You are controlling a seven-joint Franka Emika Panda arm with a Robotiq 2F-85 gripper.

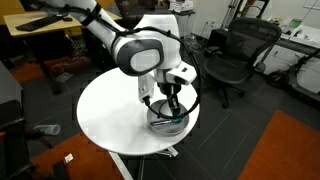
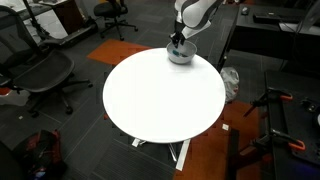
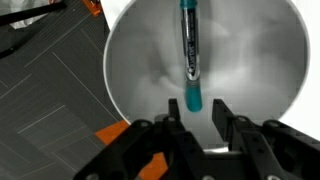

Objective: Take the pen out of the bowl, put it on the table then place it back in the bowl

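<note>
Pen [image 3: 189, 50] lies inside the bowl [image 3: 130, 70], its teal end nearest the open pincer [image 3: 196, 116], which has let go of it and should rise away, clear of the bowl's wall.

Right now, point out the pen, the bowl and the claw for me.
pen [image 3: 190, 55], wrist view, middle of its barrel.
bowl [image 3: 140, 60], wrist view, bare inner wall left of the pen.
claw [image 3: 197, 116], wrist view, midway between its fingertips.

Wrist view: pen [image 3: 190, 50] lies in bowl [image 3: 140, 70], running away from gripper [image 3: 197, 112], near end just ahead of & betw. the fingertips. In both exterior views: bowl sits on table [image 2: 160, 100] near its edge, directly under gripper; chair [image 1: 238, 55] behind table.
</note>
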